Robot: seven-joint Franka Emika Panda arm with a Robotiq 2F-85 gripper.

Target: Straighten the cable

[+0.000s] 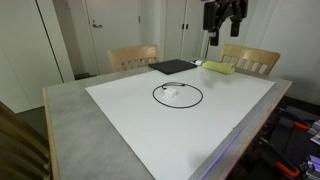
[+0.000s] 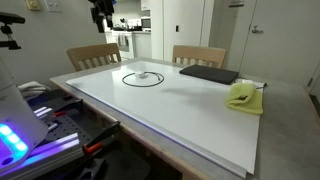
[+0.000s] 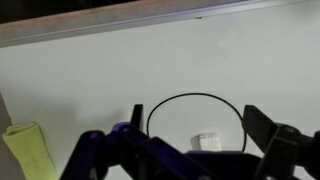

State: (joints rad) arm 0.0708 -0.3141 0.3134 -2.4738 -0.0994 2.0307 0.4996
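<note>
**Open gripper hangs above a coiled cable on a table**

A grey table [image 1: 65, 120] fills the room's centre, and a large white sheet [image 1: 150, 130] covers most of its top. Two wooden chairs [image 1: 132, 57] stand at the far side in both exterior views. The robot's gripper [image 1: 224, 20] hangs high above the table, well clear of everything on it. In the wrist view its two fingers [image 3: 262, 125] are spread wide apart with nothing between them.

A flat black pad [image 1: 172, 67] lies near the sheet's far edge, and a crumpled yellow cloth [image 1: 219, 68] lies near it. The cable [image 1: 154, 95] rests on the white sheet towards the middle, curled into one round loop, not straight. A small white piece [image 3: 207, 142] lies inside the loop.
</note>
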